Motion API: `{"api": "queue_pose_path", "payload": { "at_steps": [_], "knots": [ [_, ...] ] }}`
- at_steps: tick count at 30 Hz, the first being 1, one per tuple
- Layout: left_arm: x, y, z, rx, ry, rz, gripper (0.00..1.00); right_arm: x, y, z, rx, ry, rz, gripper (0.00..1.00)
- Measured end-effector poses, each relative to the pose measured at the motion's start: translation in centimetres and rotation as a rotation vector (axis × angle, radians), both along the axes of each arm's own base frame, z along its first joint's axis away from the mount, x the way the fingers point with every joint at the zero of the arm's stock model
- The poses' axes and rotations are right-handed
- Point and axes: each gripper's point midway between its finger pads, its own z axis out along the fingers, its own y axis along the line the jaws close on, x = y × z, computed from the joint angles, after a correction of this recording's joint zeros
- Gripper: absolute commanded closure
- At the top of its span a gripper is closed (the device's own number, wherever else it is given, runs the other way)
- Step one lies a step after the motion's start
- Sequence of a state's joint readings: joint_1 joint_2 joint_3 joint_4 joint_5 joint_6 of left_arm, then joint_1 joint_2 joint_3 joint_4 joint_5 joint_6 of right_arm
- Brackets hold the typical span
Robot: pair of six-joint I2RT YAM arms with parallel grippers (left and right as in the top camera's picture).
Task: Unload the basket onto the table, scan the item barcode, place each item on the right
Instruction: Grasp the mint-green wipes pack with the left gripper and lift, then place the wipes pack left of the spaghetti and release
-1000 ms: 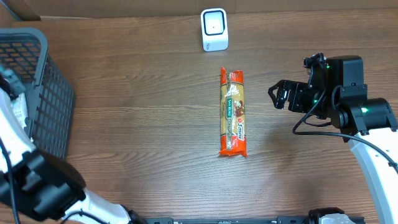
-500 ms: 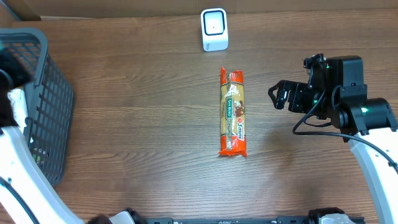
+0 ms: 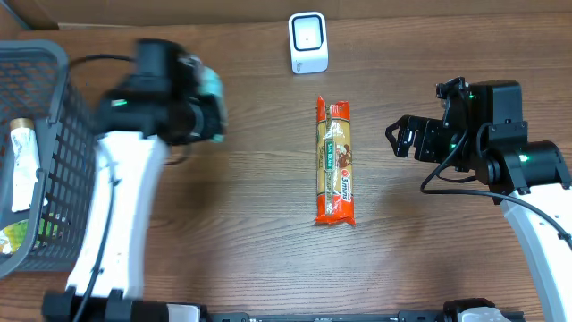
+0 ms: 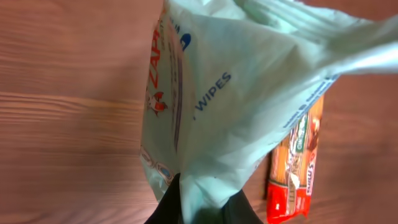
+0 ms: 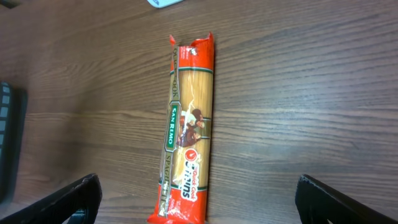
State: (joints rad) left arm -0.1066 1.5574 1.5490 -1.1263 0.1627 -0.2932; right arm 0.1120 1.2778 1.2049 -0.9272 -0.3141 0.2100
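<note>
Tabletop of dark wood grain [image 3: 241, 224] carries everything, and the long spaghetti packet [image 3: 335, 161] lying lengthwise at its middle serves as the marker. Far to the left of the packet stands a dark grey mesh basket [image 3: 76, 134] at the table's edge, with a pale tube-like item [image 3: 20, 165] and something green [image 3: 13, 237] inside; what they are cannot be read. The white left arm [image 3: 125, 206] reaches up between basket and packet, and the right arm [image 3: 536, 224] stands on the packet's other side. The packet itself is orange-red at both ends with a clear window of pasta and a green band of lettering down one edge. Left of the packet's upper end, raised off the table, hangs the wipes pack [image 3: 212, 103], blurred from above. In the left wrist view it is a soft mint-green plastic pouch [image 4: 236, 81], creased and folded, with "WIPES" in blue, slanted red lettering along one edge and a small red figure beside it. The left gripper [image 4: 202, 205] is clenched on the pouch's lower edge, its dark fingers pinching the film. The right gripper [image 3: 398, 137] sits just right of the packet, jaws spread wide and holding nothing. Beyond the packet's far end, near it but apart, stands the small white barcode scanner [image 3: 308, 42] with a pale window on its face.
</note>
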Motion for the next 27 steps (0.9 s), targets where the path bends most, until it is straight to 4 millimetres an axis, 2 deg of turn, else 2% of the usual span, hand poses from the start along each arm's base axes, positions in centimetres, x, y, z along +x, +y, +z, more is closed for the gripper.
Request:
{"api": "queue_pose_path", "payload": {
  "at_steps": [4, 13, 20, 27],
  "knots": [
    [-0.1, -2.8, -3.3, -0.009, 0.083, -0.03, 0.96, -0.3, 0.0, -0.2, -0.002, 0.016, 0.0, 0.0],
    [0.5, -6.9, -8.0, 0.007, 0.18, -0.106, 0.96, -0.7, -0.1, -0.5, -0.004, 0.035, 0.001, 0.0],
    [0.4, -7.8, -11.7, 0.02, 0.275, -0.1, 0.96, -0.8, -0.1, -0.6, -0.005, 0.042, 0.001, 0.0],
    [0.5, -8.6, -13.9, 0.0, 0.325, -0.097, 0.96, -0.8, -0.1, -0.6, -0.005, 0.042, 0.001, 0.0]
  ]
}}
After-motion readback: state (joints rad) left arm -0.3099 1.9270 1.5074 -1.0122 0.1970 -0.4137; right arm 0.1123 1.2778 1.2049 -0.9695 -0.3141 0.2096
